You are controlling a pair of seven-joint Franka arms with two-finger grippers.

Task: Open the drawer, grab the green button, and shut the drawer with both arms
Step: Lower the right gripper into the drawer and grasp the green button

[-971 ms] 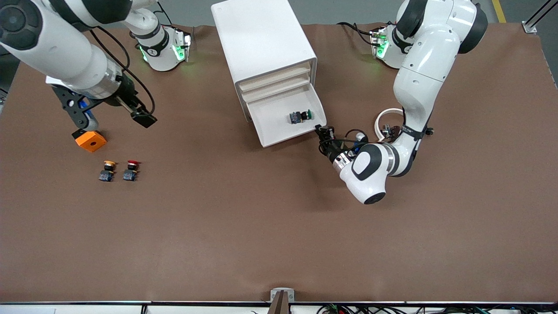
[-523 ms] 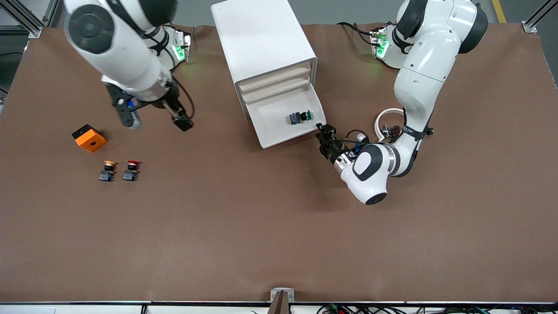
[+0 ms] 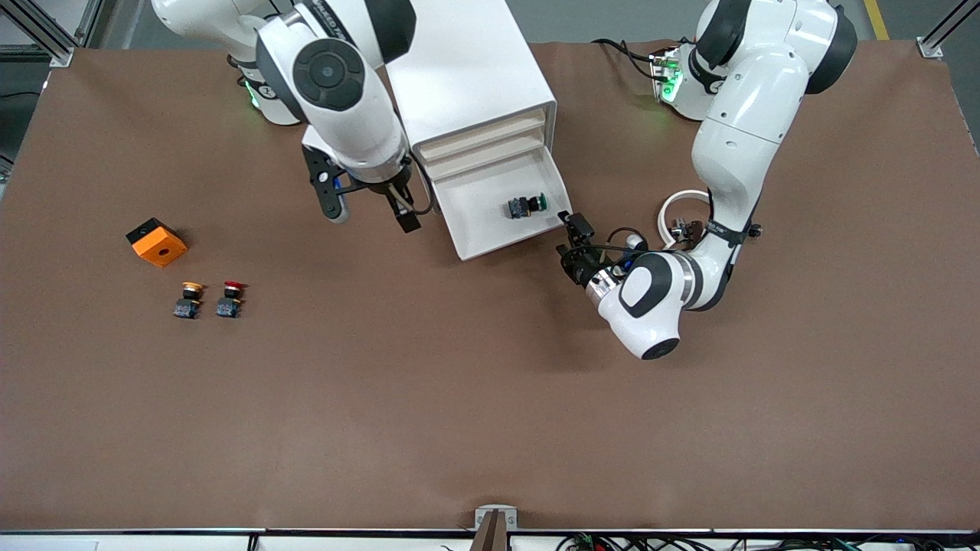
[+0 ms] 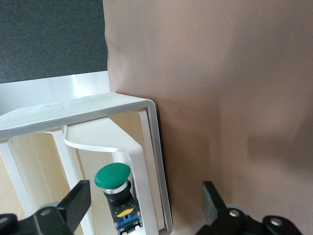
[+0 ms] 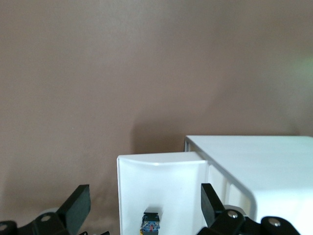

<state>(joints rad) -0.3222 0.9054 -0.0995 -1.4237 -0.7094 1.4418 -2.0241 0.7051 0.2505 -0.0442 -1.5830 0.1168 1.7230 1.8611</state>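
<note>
Left gripper [image 3: 573, 236] low at the pulled-out drawer's [image 3: 490, 233] corner toward the left arm's end of the table, fingers spread wide and grasping nothing, clear of the drawer front. Right gripper [image 3: 370, 212] over the table just beside the drawer's side toward the right arm's end, fingers likewise spread and empty. Bottom drawer of the white cabinet [image 3: 459, 69] standing open, the two above it shut. Green button [image 3: 527, 205] lying on its side inside the open tray, green cap toward the left arm's end, near the tray wall on that side; seen also in the left wrist view [image 4: 115, 188] between that gripper's fingers and, only as a dark body, in the right wrist view [image 5: 151, 223]. Well apart, toward the right arm's end: an orange block [image 3: 156, 242], and nearer the front camera a yellow-capped button [image 3: 188, 299] beside a red-capped button [image 3: 230, 299]. Judged step: opening done, taking the button now in hand. Next move likely calls for carrying the right gripper over the tray, lining the fingers across the dark body, then descending without striking the tray wall. Closing not yet begun.
</note>
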